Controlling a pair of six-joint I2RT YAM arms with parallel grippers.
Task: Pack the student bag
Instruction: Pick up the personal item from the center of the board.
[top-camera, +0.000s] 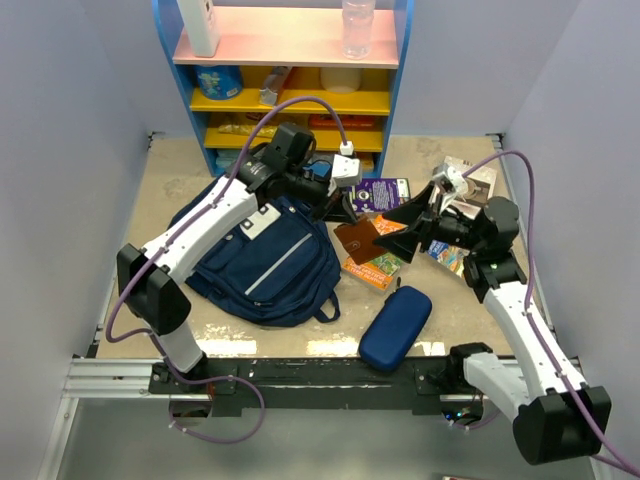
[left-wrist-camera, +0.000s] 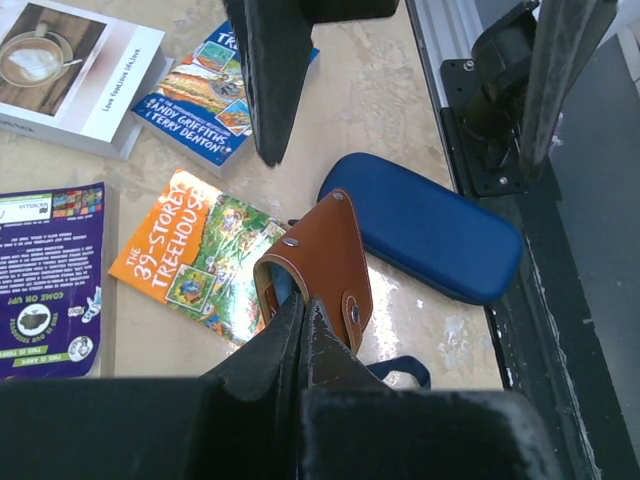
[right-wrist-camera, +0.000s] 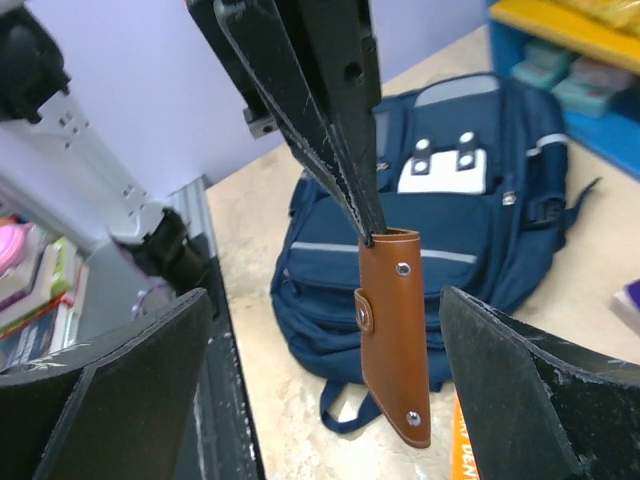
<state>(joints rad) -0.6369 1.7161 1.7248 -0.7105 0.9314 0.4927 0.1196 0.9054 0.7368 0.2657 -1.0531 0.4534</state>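
Pinching a brown leather pouch by its top edge, my left claw is clamped tight, the pouch hanging clear of the table. My right claw gapes wide, facing it. The student bag lies flat just beside, on my left. Around it lie one blue zip case and four books: "39-Storey Treehouse", an Andy Griffiths & Terry Denton title, a white book and a purple booklet.

Student bag: matt navy woven cloth. Brown sleeve: smooth leather-like sheet with shiny metal rivets. Oblong blue case: fine matt fabric. Book: glossy paper cover. Worktop: mottled, faintly glossy.
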